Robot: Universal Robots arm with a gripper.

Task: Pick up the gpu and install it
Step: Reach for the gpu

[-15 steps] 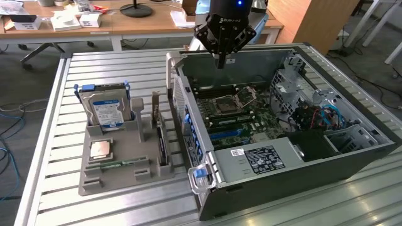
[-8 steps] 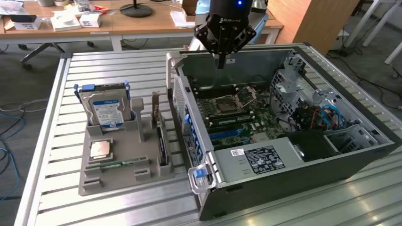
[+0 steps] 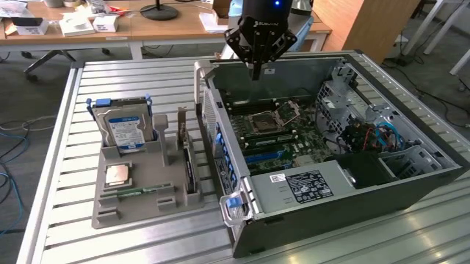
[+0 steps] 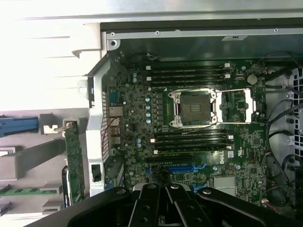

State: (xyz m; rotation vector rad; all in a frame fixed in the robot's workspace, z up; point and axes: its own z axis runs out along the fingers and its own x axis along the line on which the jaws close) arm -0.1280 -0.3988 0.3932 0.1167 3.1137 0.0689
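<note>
Closest to the wrist camera, the gripper (image 4: 165,189) has its black jaws pressed together with nothing between them. It hangs over the open case (image 3: 331,203), above the rear wall in the exterior view, and looks down on the motherboard (image 4: 189,142). Below it lie the bare CPU socket (image 4: 194,108), the RAM rows on either side of that, and a blue slot (image 4: 182,168) with no card in it.

Beyond the case wall, on the exterior view's left, a grey holder (image 3: 132,212) stands on the slatted table (image 3: 110,77). The gpu (image 3: 188,168) stands on edge in the holder, in the groove nearest the case, well apart from the gripper and untouched. The hard drive (image 3: 125,126) stands upright further along, with a CPU chip (image 3: 118,175) lying flat and a RAM stick (image 3: 136,191) standing on edge in front of it.

Judged from this, the task has barely begun. The gpu has not been grasped and no card sits in the board, so both the pick-up and the install remain to be done.
</note>
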